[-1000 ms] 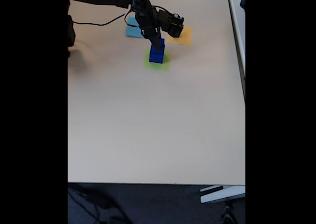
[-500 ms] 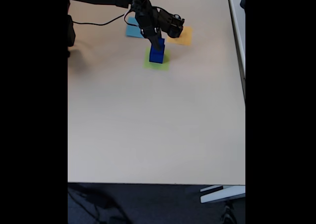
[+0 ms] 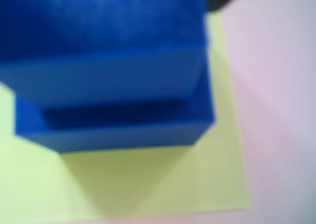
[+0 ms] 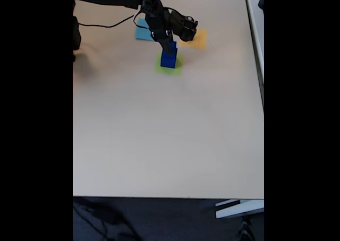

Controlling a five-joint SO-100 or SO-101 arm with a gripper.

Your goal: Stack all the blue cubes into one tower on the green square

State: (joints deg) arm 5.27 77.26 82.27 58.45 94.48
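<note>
Blue cubes (image 4: 169, 58) stacked on green square (image 4: 170, 65), fixed view. End effector (image 4: 169, 46) right at top of stack; can't tell if open or gripping.

In the fixed view, the blue cubes (image 4: 169, 57) stand stacked one on another on the green square (image 4: 169, 66), far back on the table (image 4: 159, 134). My gripper (image 4: 169, 45) hangs right above the stack, at its top. Behind the green square lie two more flat squares, one (image 4: 142, 33) to its left and one (image 4: 196, 38) to its right. In my wrist view the stacked cubes (image 3: 108, 75) sit on the same square (image 3: 163, 179), which spreads before them and to their right.
</note>
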